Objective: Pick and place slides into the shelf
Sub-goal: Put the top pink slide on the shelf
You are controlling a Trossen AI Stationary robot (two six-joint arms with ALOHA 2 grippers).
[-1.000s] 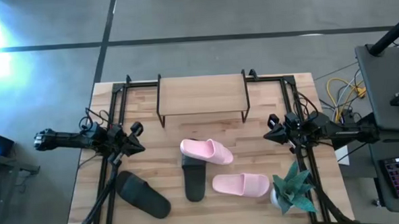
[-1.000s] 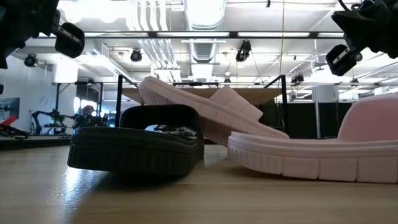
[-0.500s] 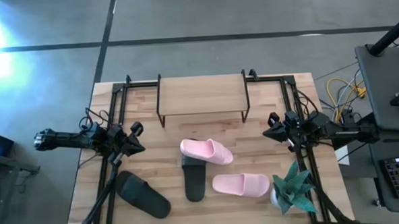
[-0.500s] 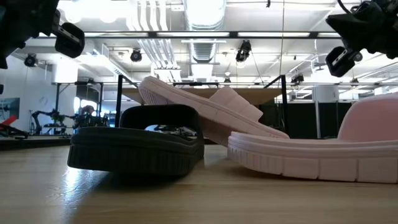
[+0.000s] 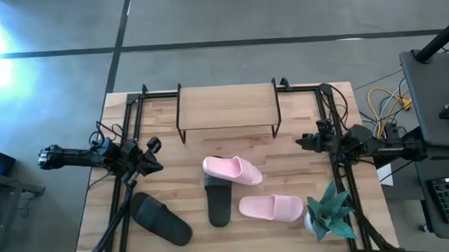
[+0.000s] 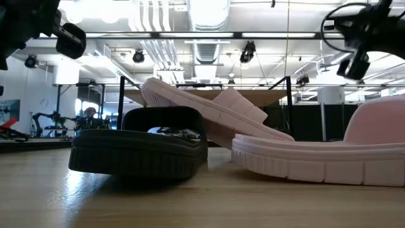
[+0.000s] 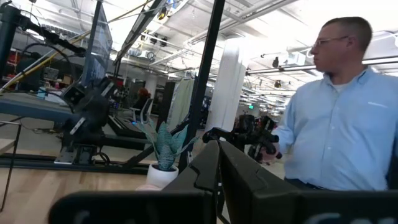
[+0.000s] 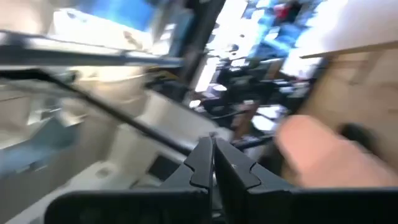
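Shifted and rolled at the wrist since a second ago: right end effector [image 5: 301, 142], hanging over the desk's right edge, fingers pressed together in its own wrist view, nothing held. No change at the left end effector [image 5: 154, 154], waiting over the left edge, fingers likewise shut and empty.

All four slides on the front half of the desk [image 5: 156, 121], none on the shelf [image 5: 227, 107] at the back edge. Upper pink slide [image 5: 232, 170] near the centre, long axis running left to right, propped on the black slide [image 5: 218, 201] beneath it; that one pointing front to back. Second pink slide [image 5: 270, 207] toward the front right, also lying crosswise, just beside the potted plant [image 5: 331, 212]. Other black slide [image 5: 162, 218] at the front left, set diagonally.

Step in hand, by the look of it: draw the right end effector back. Any later grasp of the upper pink slide best done by opening wide, coming down across the strap, square to the long axis, and lifting clear before swinging back, so the black one below stays put.
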